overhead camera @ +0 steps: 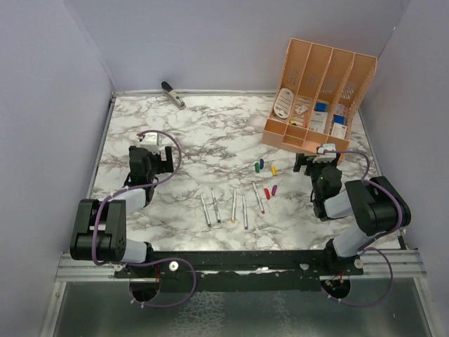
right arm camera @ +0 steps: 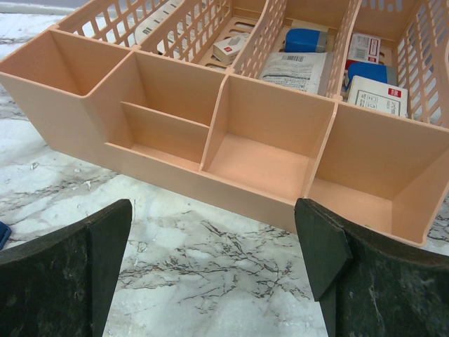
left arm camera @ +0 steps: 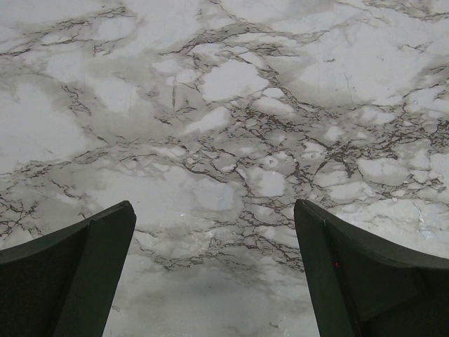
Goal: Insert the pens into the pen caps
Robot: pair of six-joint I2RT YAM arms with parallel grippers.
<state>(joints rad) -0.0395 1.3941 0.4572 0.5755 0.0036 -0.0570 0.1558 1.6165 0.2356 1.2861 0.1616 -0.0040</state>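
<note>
The five pens lie side by side near the middle of the desk's near edge, barrels running roughly front to back. The pen caps are scattered just beyond them to the right: green, blue and yellow farther out, red and magenta close to the rightmost pen. Nothing is picked up yet. The left gripper hangs wide and empty over bare marble, and the right gripper is equally wide and empty. I would have one arm pinch a pen mid-barrel and the other take a cap. The pens lie close together, so a neighbour is easily nudged. The peach desk organizer stands right ahead of the right gripper, while a grey-black stapler-like object lies well clear at the far edge.
</note>
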